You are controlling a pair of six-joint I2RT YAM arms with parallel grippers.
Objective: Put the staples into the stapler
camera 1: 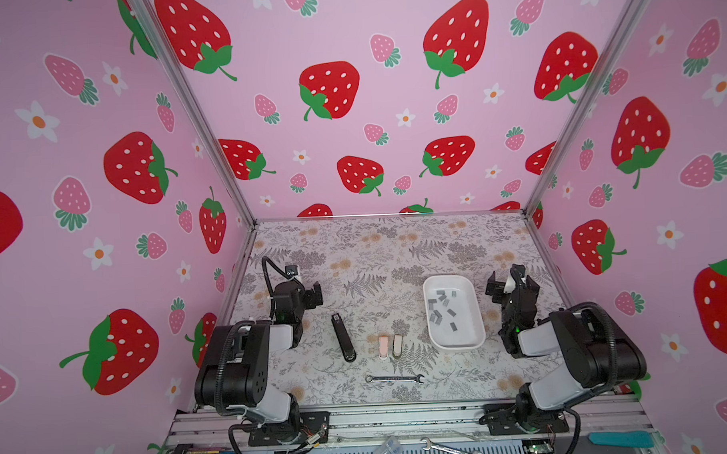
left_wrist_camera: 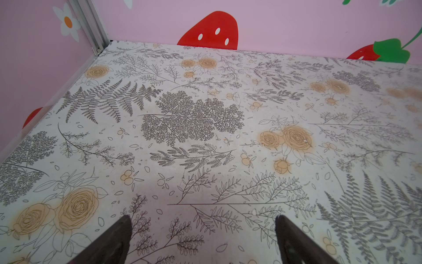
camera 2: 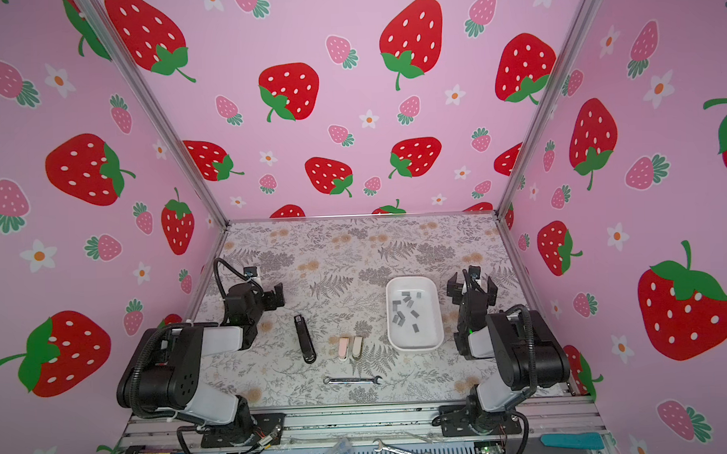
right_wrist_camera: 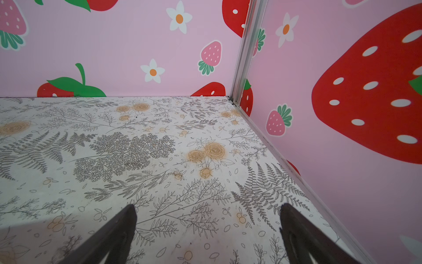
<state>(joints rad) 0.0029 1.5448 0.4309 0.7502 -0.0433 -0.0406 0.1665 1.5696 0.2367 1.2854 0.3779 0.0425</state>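
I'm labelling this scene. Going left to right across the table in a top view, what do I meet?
left claw → black stapler → pink stapler → beige stapler → tray holding the staples → right claw

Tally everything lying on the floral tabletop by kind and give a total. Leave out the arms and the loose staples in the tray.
Staplers: 3 (black stapler, pink mini stapler, beige mini stapler)
White tray: 1
Silver wrench: 1
Total: 5
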